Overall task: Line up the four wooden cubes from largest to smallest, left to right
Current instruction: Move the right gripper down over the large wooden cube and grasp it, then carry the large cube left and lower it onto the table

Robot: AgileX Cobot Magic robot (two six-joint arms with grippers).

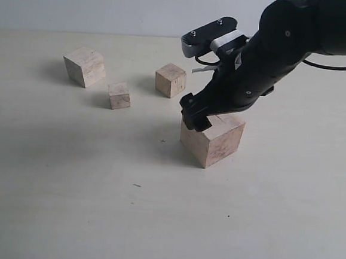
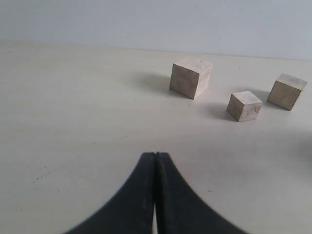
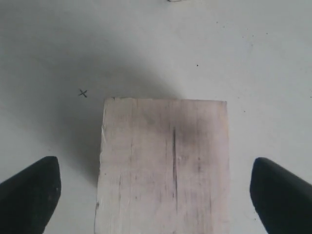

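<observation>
Largest cube [image 1: 211, 141] untouched inside wide-open right claw [image 3: 155, 170].

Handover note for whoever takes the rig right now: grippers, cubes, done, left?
Left gripper: shut, empty, short of the cubes.
Right gripper: open, straddling the largest cube, not gripping it.
Exterior view, left to right: second-largest cube, smallest cube, third cube, largest.
Done: no ordered row yet.
Left: largest to the left end, smallest to the right end, all in line.
</observation>
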